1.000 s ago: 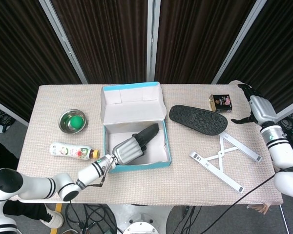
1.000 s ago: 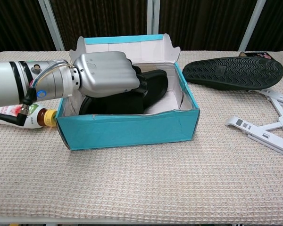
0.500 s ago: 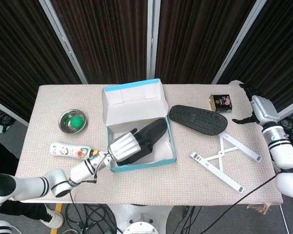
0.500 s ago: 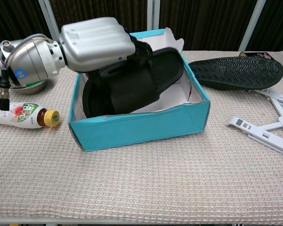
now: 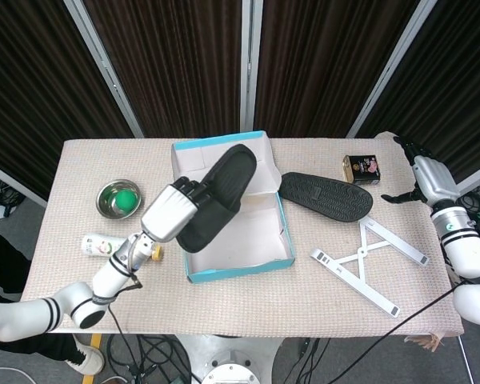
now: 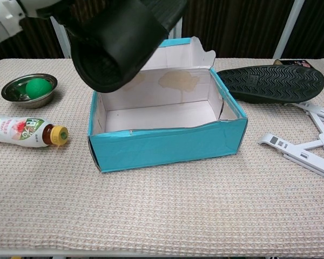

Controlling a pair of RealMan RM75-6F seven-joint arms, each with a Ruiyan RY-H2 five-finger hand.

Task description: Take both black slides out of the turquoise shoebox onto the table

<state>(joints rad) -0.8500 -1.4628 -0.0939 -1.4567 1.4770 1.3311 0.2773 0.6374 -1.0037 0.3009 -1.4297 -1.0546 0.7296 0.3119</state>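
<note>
On the woven table (image 5: 320, 308), a steel bowl (image 5: 118, 198) holding a green ball (image 6: 36, 87) and a drink bottle (image 6: 22, 131) lie at far left. The left hand (image 5: 170, 214) grips a black slide (image 5: 216, 197) raised clear above the turquoise shoebox (image 6: 167, 145), whose white interior shows bare. The second black slide (image 5: 325, 196) lies sole-up on the table just right of the box, beside a white folding stand (image 5: 368, 260) and a small dark box (image 5: 361, 169). The right hand (image 5: 426, 178) hovers at the far edge, fingers apart, holding nothing.
</note>
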